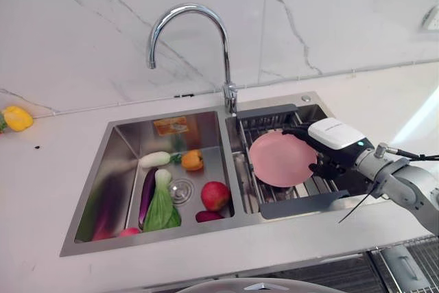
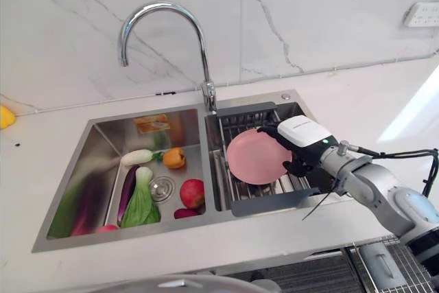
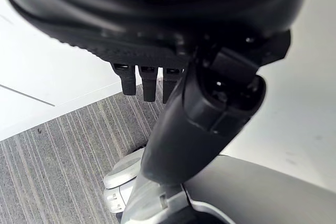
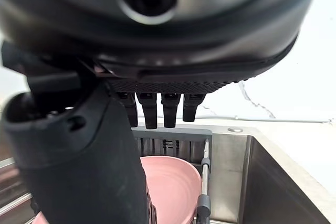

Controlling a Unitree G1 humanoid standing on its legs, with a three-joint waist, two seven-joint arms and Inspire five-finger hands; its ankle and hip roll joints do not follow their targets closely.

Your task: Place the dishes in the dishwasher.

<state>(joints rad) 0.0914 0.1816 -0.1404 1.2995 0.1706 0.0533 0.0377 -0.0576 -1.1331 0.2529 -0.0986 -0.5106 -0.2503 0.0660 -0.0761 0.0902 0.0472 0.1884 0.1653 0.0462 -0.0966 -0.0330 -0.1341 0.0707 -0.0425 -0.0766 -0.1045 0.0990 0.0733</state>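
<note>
1 pink plate (image 1: 280,159), 1 apple (image 1: 215,195), 1 eggplant (image 1: 147,194).

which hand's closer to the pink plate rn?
Right. The right hand reaches for the pink plate at its edge over the sink rack. The left hand hangs open above the floor, away from it.

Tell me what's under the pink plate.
The dark drying rack in the sink's right basin sits under the pink plate, which the right hand reaches for. The rack's bars directly beneath the plate are hidden.

faucet (image 1: 195,39) arches over the sink's back rim, near the divider. left basin (image 1: 123,169) crowded along its front with vegetables and an apple (image 1: 215,195). right basin's rack (image 1: 274,116) open only behind the pink plate (image 1: 281,159).
</note>
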